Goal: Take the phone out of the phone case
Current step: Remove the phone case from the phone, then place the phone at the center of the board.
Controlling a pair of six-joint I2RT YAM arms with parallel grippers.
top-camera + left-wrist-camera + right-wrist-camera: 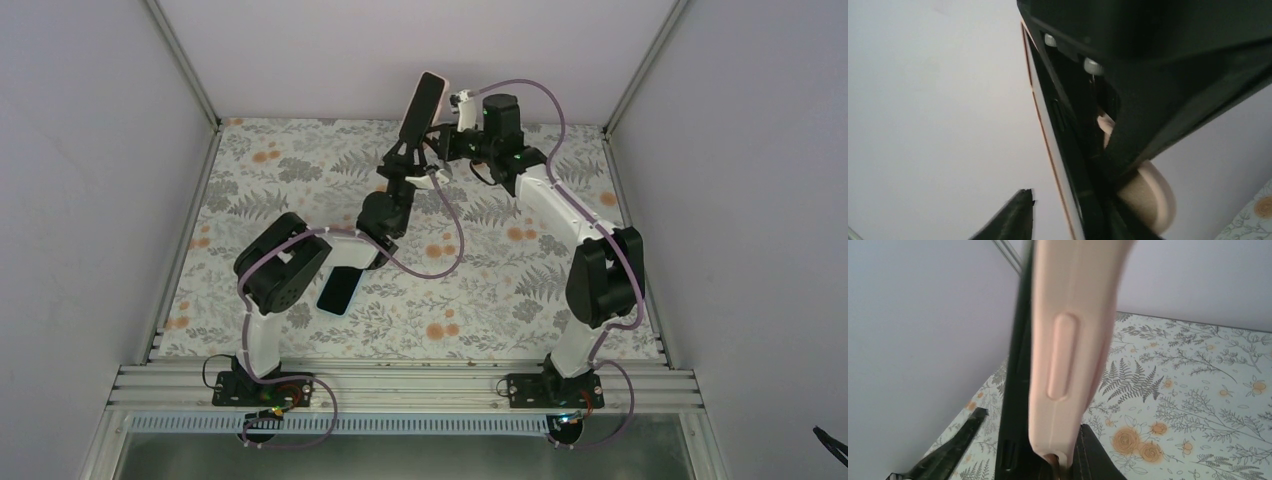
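Perhaps 2 phones (340,290), 1 case (1068,340)

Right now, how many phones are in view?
2. One phone, in a pink case, is raised in the air at the back; a second phone lies flat on the table, near left. Others may be hidden.

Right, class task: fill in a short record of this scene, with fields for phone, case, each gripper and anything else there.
phone: black, tilted, raised above the table
case: pink, on the phone, side button showing
left gripper: at the phone's lower end, grip unclear
right gripper: beside that end, grip unclear
also: dark flat device lying on the table by the left arm
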